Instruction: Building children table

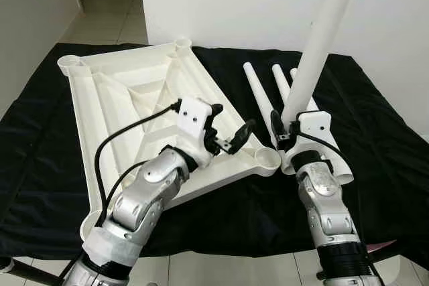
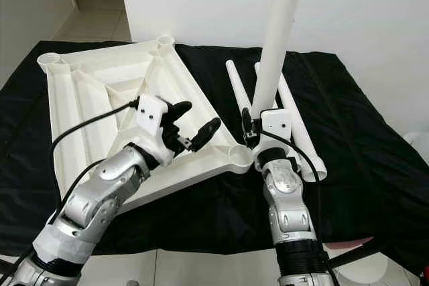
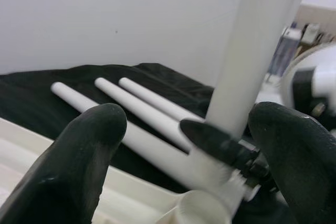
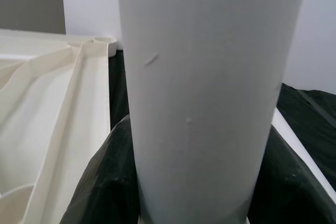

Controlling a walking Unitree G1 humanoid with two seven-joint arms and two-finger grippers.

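White plastic tabletop (image 1: 127,98) lay upside down on the black-draped surface (image 1: 375,138), with an open corner socket (image 1: 267,158) at its near right corner. Stood nearly upright in the right gripper (image 1: 287,125): one white leg (image 1: 315,51), clamped near its lower end, long axis tilting slightly rightward at the top. Hung just right of that socket, foot very close to its rim, so probably needed only a short shift leftward and a push down. Hovered over the same corner, fingers spread and holding nothing: left gripper (image 1: 231,135). Lay on the cloth behind, side by side: three spare legs (image 1: 258,92).
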